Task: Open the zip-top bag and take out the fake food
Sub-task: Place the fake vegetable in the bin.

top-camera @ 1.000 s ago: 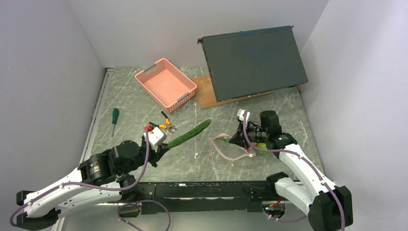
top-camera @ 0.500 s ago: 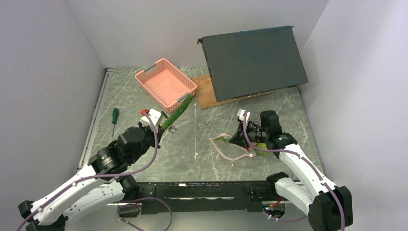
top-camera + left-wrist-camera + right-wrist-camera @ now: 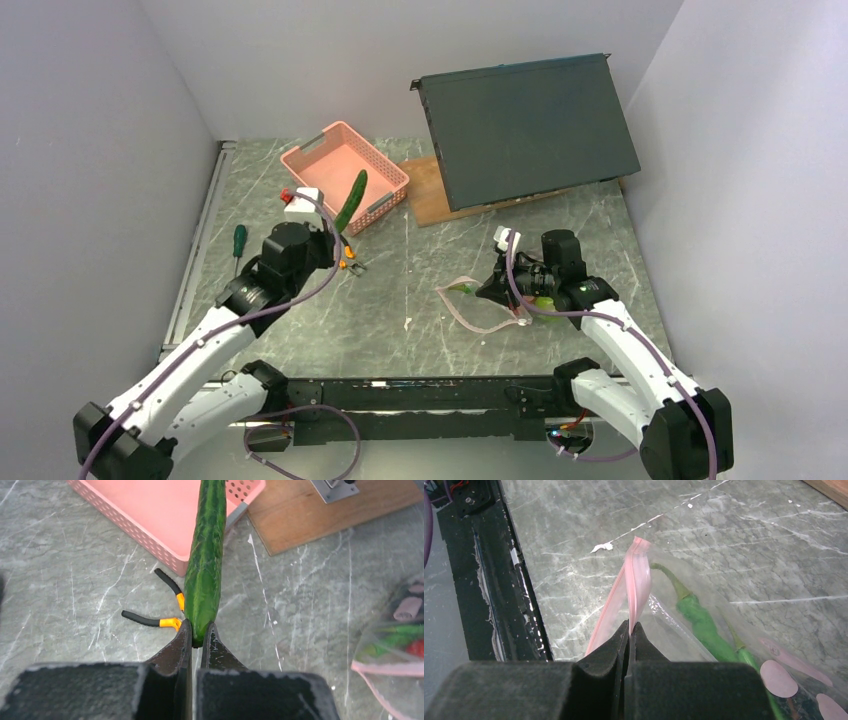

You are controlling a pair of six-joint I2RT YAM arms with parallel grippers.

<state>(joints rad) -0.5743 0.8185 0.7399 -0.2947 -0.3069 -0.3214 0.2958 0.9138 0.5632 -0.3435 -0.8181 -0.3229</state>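
Zip-top bag [image 3: 478, 303] lies on the table [image 3: 420, 335], right of centre, just in front of the right arm. Its mouth faces left, and the pink zip strip [image 3: 636, 580] is parted into a loop. Right gripper [image 3: 629, 630] is clamped on one side of that strip, jaws fully together on the plastic, lifting that edge a little off the surface.

Inside the bag: a green pepper [image 3: 701, 622] with its stem toward the mouth, and a red piece [image 3: 415, 647] visible through the film from the left wrist camera. Anything else in there is too blurred to call.

Cucumber [image 3: 206, 555] is out of the bag. Left gripper [image 3: 196, 635] pinches its near end, jaws tight on the tip. It sticks straight out from the fingers, off the table, with its far end over the pink basket [image 3: 345, 175].

Under the cucumber, orange-handled pliers [image 3: 160, 605] lie on the table just short of the basket. Screwdriver [image 3: 238, 245] is near the left edge, well apart from the bag. Wooden board [image 3: 425, 190] sits right of the basket, with a dark panel [image 3: 530, 130] propped on it.
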